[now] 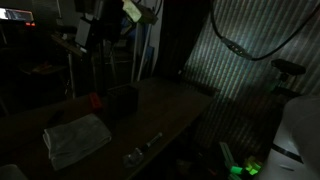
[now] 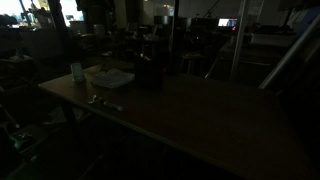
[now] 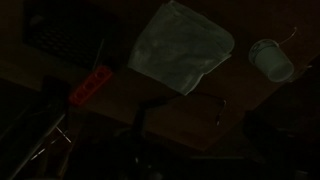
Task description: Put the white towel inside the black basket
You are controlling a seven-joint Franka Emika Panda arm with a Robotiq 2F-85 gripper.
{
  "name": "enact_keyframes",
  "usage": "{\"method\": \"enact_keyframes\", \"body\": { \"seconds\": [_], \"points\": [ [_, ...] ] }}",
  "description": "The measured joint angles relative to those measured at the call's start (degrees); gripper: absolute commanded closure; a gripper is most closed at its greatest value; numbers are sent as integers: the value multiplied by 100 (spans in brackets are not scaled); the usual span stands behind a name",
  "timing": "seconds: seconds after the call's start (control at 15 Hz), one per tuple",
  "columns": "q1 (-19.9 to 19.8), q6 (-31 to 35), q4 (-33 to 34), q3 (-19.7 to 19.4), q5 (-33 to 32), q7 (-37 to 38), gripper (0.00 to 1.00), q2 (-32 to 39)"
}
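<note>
The scene is very dark. The white towel point(image 1: 76, 139) lies folded on the wooden table and shows in both exterior views point(image 2: 110, 76) and in the wrist view point(image 3: 181, 50). The black basket point(image 1: 123, 100) stands on the table just beyond the towel; it also shows in an exterior view point(image 2: 150, 70) and as a dark mesh in the wrist view point(image 3: 62, 35). My arm point(image 1: 104, 25) is raised well above the basket and the towel. The fingers are wide open.
A small red object point(image 1: 96, 100) point(image 3: 87, 85) lies beside the basket. A white cup point(image 2: 77, 71) point(image 3: 270, 58) stands by the towel. A small metallic tool point(image 1: 143, 150) point(image 2: 103, 100) lies near the table edge. Chairs and clutter surround the table.
</note>
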Motion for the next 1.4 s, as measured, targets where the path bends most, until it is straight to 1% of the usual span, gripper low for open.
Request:
{"method": "enact_keyframes", "body": {
  "seconds": [0.2, 0.53, 0.93, 1.4],
  "points": [
    [55, 299, 478, 124, -34, -317, 0, 945],
    [55, 443, 960, 240, -321, -739, 0, 2309],
    [-45, 512, 1460, 245, -556, -1140, 0, 3517],
    [-118, 612, 2477, 246, -934, -1268, 0, 4857]
  ]
}}
